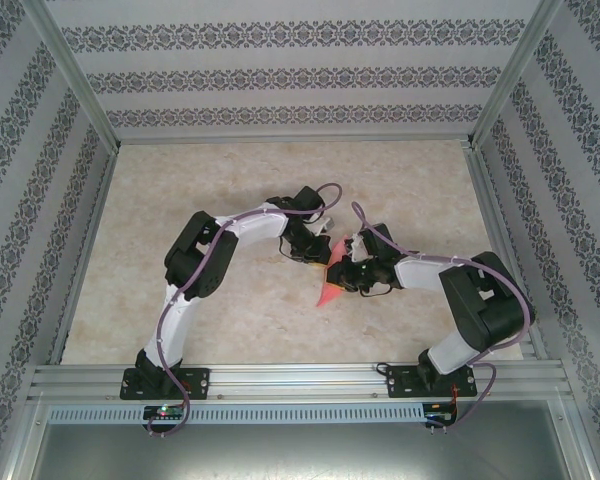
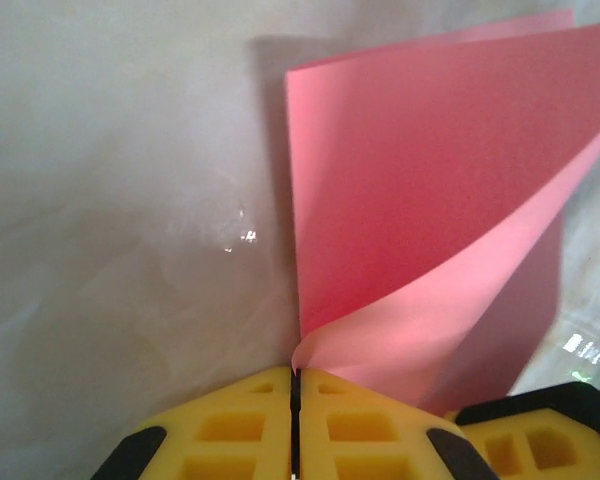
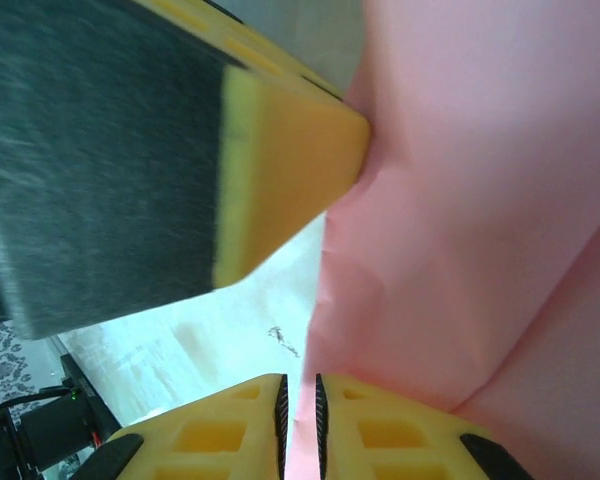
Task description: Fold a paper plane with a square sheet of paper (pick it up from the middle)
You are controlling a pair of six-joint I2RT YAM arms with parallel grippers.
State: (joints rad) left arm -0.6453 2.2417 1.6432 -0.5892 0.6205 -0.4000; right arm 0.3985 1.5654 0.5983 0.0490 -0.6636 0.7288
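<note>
Left gripper: yellow-padded two-finger left gripper [image 2: 295, 388], jaws pressed together on a curled edge of the paper.
Right gripper: yellow-padded right gripper [image 3: 298, 400], jaws slightly open, at the paper's edge.
Paper: thin pink-red square sheet of paper [image 2: 420, 200], bent over, held by the left gripper on mid-table.
Table: beige marbled tabletop [image 1: 180, 200].
Backdrop: patterned wallpaper walls [image 1: 280, 80].

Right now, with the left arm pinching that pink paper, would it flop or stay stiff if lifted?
Probably floppy: the pink paper curls away from where the left jaws pinch it. Likely light, since it is just a thin sheet. It may crease easily; it puckers where pinched.
</note>
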